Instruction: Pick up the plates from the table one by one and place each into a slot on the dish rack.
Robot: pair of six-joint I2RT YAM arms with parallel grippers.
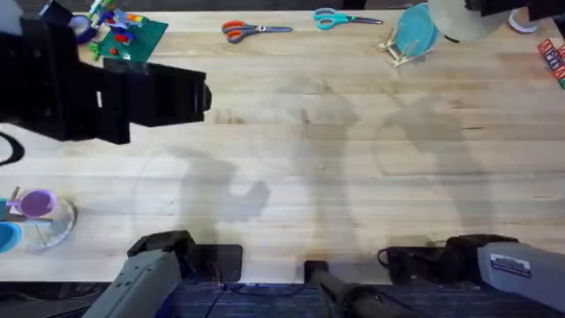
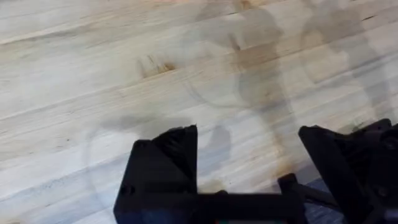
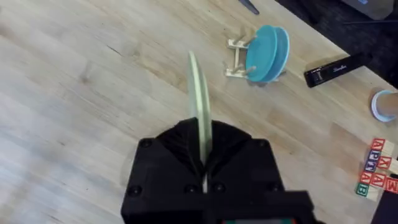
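Observation:
My right gripper (image 3: 204,158) is shut on the rim of the cream-yellow plate (image 3: 199,102), which stands edge-on above the table (image 3: 74,93). From overhead that plate (image 1: 466,19) shows blurred at the far right, just right of the dish rack (image 1: 397,51). The rack (image 3: 238,59) holds two teal plates (image 3: 267,53) upright; overhead the teal plates lean between the pegs. My left gripper (image 2: 249,171) hangs open over bare wood with nothing between its fingers (image 2: 165,165). Overhead it (image 1: 201,97) sits large and dark at the upper left.
Orange scissors (image 1: 252,31) and blue scissors (image 1: 340,18) lie along the far edge. A green baseplate with bricks (image 1: 132,35) is at the far left. A glass bowl (image 1: 51,223) sits near left. Letter blocks (image 1: 553,58) and a black stapler (image 3: 336,68) lie right.

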